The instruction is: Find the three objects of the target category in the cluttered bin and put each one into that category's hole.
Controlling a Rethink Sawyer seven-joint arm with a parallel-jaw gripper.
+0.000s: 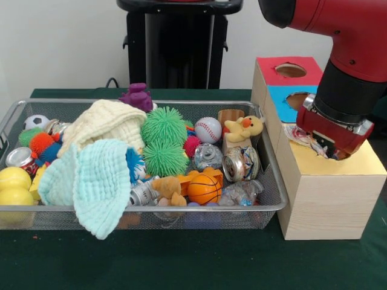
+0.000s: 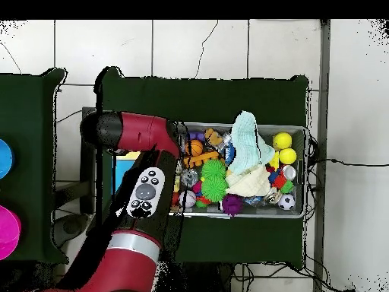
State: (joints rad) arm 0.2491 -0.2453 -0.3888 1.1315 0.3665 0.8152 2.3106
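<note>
Dark green cloth covers the worktop (image 1: 181, 266), which carries a wide silver wire-mesh bin (image 1: 273, 205) and, just to its right in the front view, a row of pale wooden boxes. Behind the worktop stands a black pedestal (image 1: 178, 45) against a plain pale wall. The overhead view shows a white tiled floor (image 2: 197, 46) with dark grout lines around the worktop and cables trailing across it.

The bin is packed: a mint waffle cloth (image 1: 91, 178) drapes over its near rim, a cream waffle cloth (image 1: 106, 124) lies behind it, and two green spiky balls (image 1: 164, 142), a baseball (image 1: 208, 129), a small basketball (image 1: 204, 188), a yellow plush duck (image 1: 245, 127), crushed cans and yellow balls fill the rest.

The nearest box has a yellow top (image 1: 344, 163); boxes with a blue top (image 1: 284, 96) and a red top (image 1: 289, 70) stand behind it. The red and black arm (image 1: 351, 54) descends onto the yellow top, and the end effector (image 1: 329, 151) sits over the place of the hole, hiding it. A small white printed cloth (image 1: 302, 138) lies on the yellow top, touching the end effector on its left side in the front view. Whether the end effector is open or closed cannot be told.
</note>
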